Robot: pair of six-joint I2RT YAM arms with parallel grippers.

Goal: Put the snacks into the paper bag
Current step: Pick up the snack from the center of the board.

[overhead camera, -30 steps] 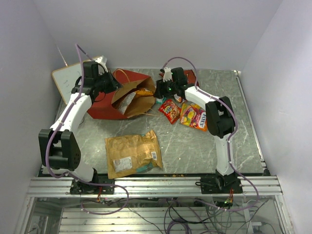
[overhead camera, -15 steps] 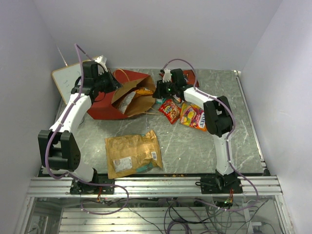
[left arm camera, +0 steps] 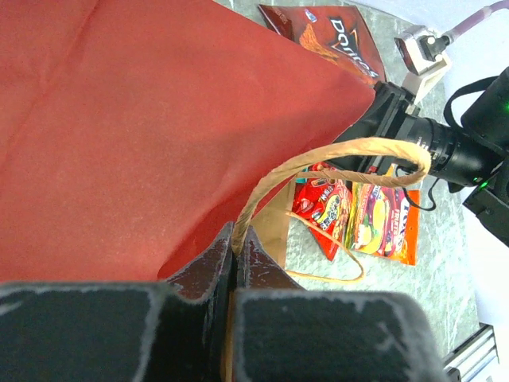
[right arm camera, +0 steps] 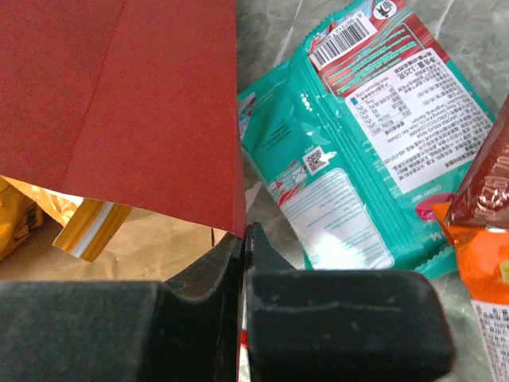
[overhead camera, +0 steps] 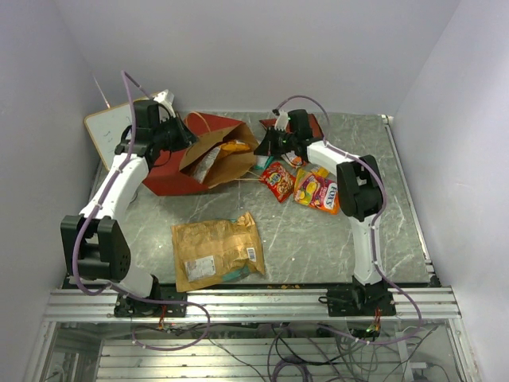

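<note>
Two grippers hold the paper bag (overhead camera: 163, 179), which lies on its side at the far part of the grey table (overhead camera: 334, 239) in the overhead view, red outside and brown kraft inside, its mouth facing right with packets showing in it. The left gripper (overhead camera: 181, 137) is clamped on the far left part of the rim and the right gripper (overhead camera: 261, 146) on the right edge of the mouth. A white writing board (overhead camera: 107, 127) leans behind the left arm. A large tan-gold packet (overhead camera: 216, 251) lies flat well apart from the bag, near the front. A small red packet (overhead camera: 277, 180) and an orange packet (overhead camera: 316, 189) lie side by side just right of the bag's mouth. From the left wrist, the two fingers are pressed together on the bag's rim at the base of a twisted paper handle (left arm camera: 342, 155), which arches over the red wall. Beyond the bag lie a dark red Doritos bag (left arm camera: 334, 32) and the red and orange packets, with the right arm's black gripper between them. From the right wrist, the fingers are pinched shut on the lower corner of the red wall. A teal packet (right arm camera: 358, 143) lies back side up on the table just beside that edge, and a yellow-and-orange striped packet (right arm camera: 87, 227) shows inside the bag on the kraft lining.
</note>
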